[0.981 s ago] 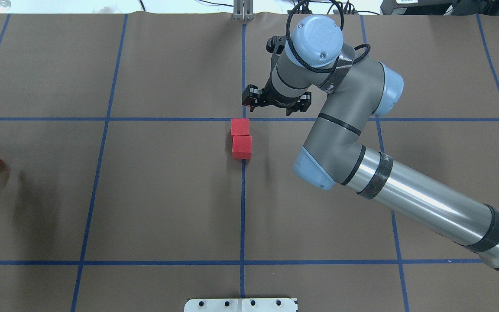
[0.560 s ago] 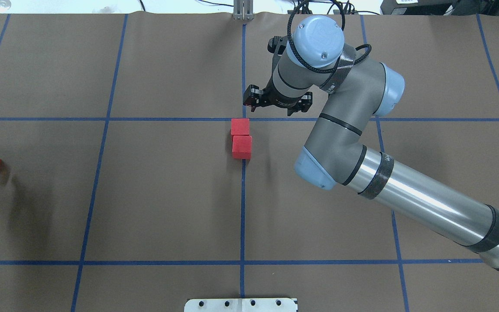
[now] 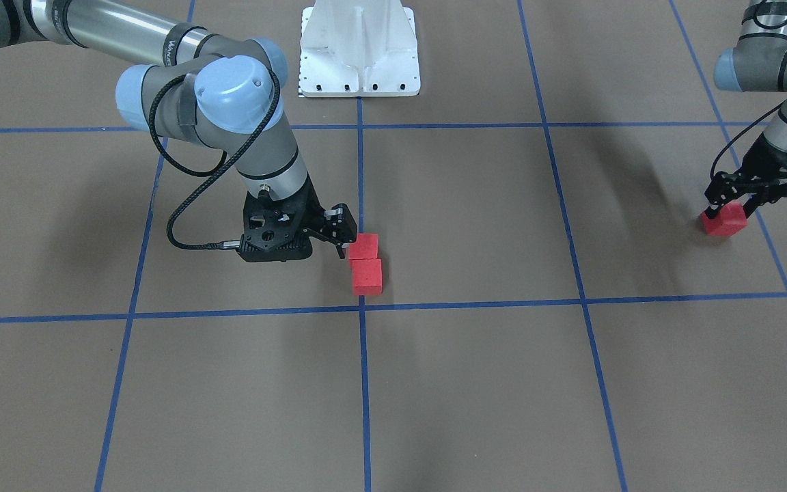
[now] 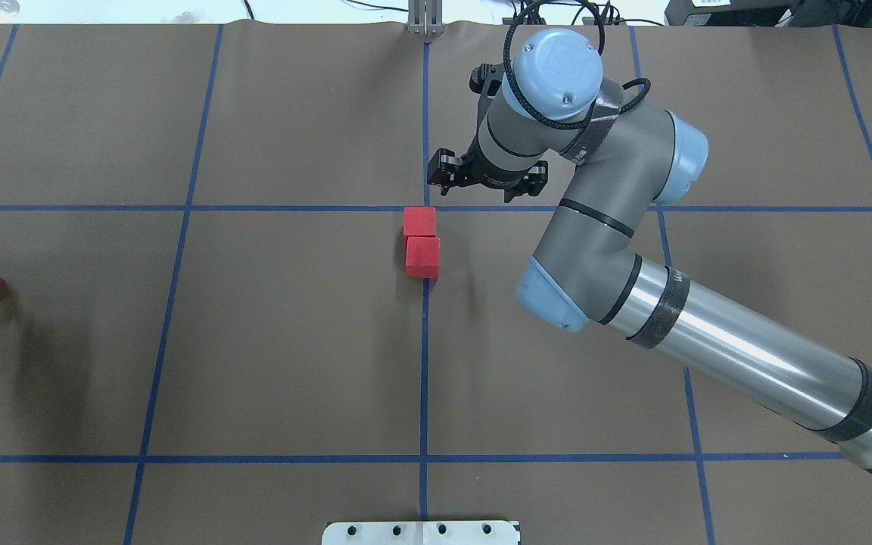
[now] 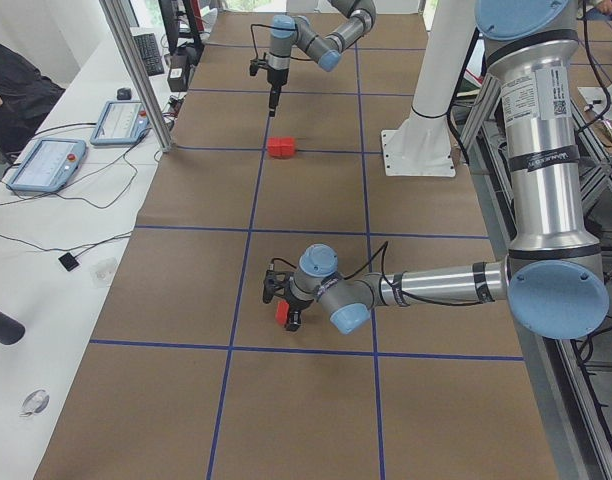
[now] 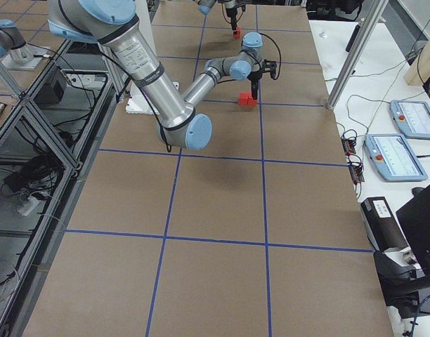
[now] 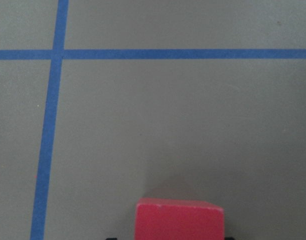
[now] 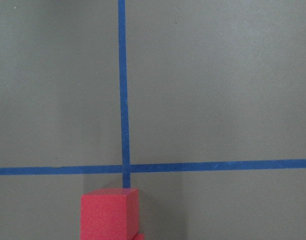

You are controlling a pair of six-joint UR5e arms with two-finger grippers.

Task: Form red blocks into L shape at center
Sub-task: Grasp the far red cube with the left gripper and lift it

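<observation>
Brown gridded paper covered the tabletop (image 4: 292, 341) — and two red blocks (image 4: 422, 256) sat touching, one behind the other and slightly offset, just on the robot's side of the center crossing (image 4: 425, 208). The right gripper (image 4: 484, 184) hovered just beyond that crossing, jaws spread wide, holding nothing. Way out at the robot's left edge, the third red block (image 3: 725, 223) was between the closing jaws of the left gripper (image 3: 728, 208) — well apart from the pair.
</observation>
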